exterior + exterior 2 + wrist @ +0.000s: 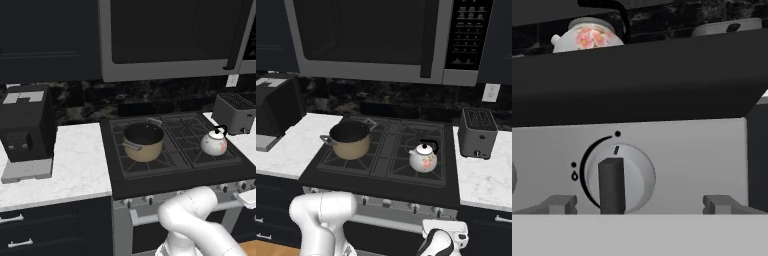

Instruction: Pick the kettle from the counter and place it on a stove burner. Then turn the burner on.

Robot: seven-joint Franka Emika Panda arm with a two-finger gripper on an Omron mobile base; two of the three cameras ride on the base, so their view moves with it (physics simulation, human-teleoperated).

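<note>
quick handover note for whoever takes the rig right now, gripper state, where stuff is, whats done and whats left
Gripper: open, empty, fingertips either side of a stove knob on the front panel, not yet closed on it.
Kettle: upright on the front right stove burner, off the counter.
Tan pot sits on the left burner, toaster on the counter to the right.
Done: kettle placed.
Left: grip the knob and turn the burner on.

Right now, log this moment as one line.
kettle: on front right stove burner | pincer: open, level with knob, not touching | tan pot: front left burner
</note>
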